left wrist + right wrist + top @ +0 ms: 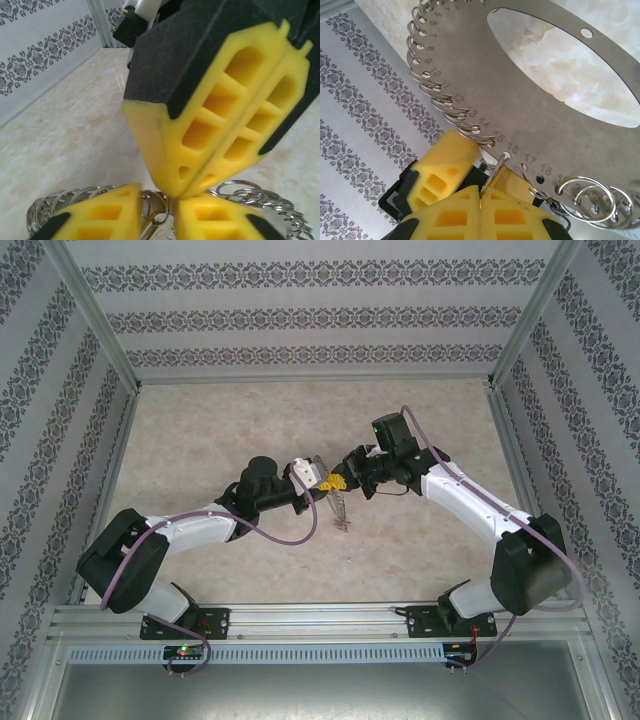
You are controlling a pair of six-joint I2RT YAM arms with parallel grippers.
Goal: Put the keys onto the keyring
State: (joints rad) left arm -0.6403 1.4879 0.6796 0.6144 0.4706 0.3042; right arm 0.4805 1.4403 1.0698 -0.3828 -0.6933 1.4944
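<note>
Steel keyring (pixel 530 115) is held above mid-table, one of its small rings pinched in the right gripper (pixel 481 197), pads pressed together. Just below, the left gripper (pixel 159 215) is seen narrowly apart around a ring; whether it is gripped cannot be told. That ring should be eased open slowly, with the plate held steady. Beige marbled table (pixel 200 440) is ringed by patterned walls (pixel 300 320).

The keyring (pixel 540 95) is a flat silver metal plate, cut as a broad loop around a large oval opening. Small holes line its outer edge, each with an engraved number beside it, and thin wire split rings (pixel 432 82) hang through them in a crowded fringe. It is held up over the pale marbled surface (pixel 200 430) and looks thin and edge-on from overhead. The right hand (pixel 481 200) pinches one wire ring by the holes marked fifteen and sixteen.
</note>
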